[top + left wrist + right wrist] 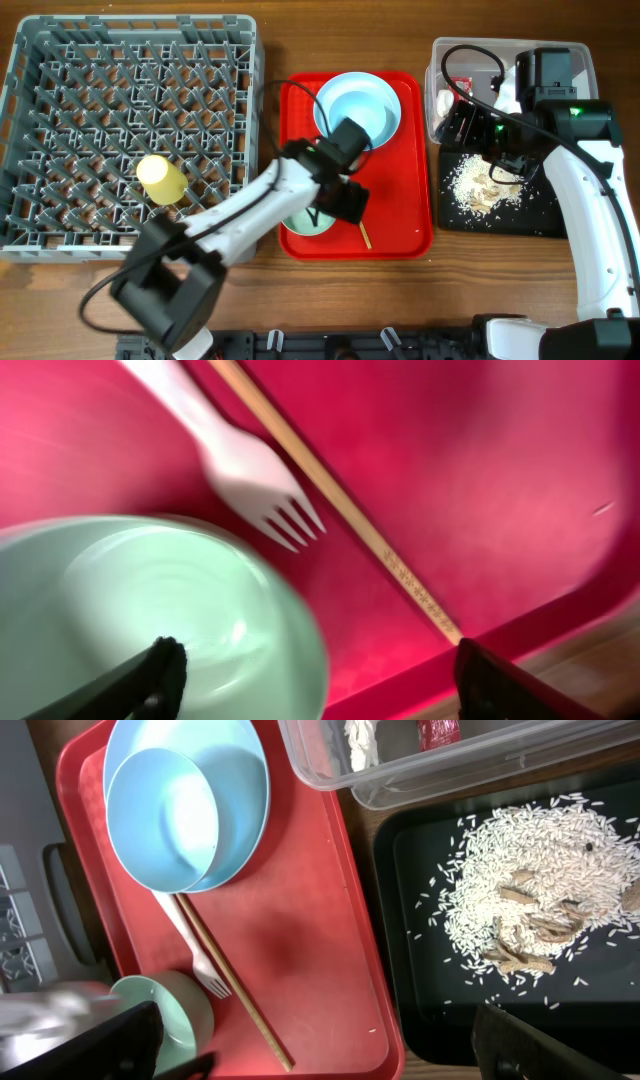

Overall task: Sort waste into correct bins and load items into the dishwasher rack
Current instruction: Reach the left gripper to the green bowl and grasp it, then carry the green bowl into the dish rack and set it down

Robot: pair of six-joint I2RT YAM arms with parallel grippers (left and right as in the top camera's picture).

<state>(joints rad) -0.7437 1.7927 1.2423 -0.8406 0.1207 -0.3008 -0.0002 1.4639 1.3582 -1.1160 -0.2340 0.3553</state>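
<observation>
Green bowl [150, 600] beneath left gripper [318, 655], seemingly spread.

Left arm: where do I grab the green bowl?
Bring the left gripper down from above and pinch the rim of the green bowl, one jaw inside: it sits upright and open. Choose rim away from the fork tines beside it.

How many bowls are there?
3. The light blue bowl sits on the plate at the red tray's far end; the pale green bowl is at its near end, beside the fork. A yellow bowl is in the grey dish rack.
</observation>
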